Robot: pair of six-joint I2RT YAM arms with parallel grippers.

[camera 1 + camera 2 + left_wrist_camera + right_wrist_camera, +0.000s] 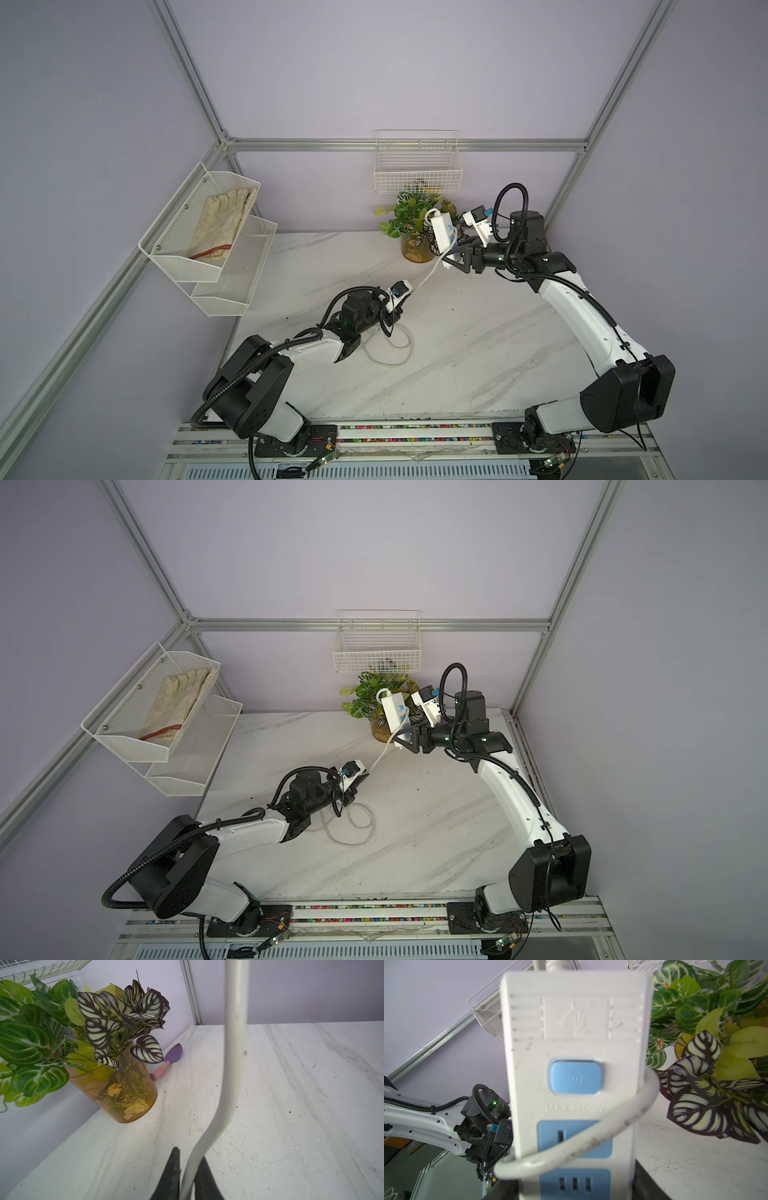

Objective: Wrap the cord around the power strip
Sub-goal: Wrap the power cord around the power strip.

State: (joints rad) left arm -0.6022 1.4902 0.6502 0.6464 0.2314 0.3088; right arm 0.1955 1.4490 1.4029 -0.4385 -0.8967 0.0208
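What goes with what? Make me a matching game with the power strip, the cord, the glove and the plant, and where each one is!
Things:
1. power strip
2. cord
3. glove
4. plant

Where:
A. lying in the mesh shelf on the wall
B. standing in an orange vase
C. held up in the air by the right hand
D. pinched in the left hand

Pairs: 1-C, 2-D, 3-A, 4-B
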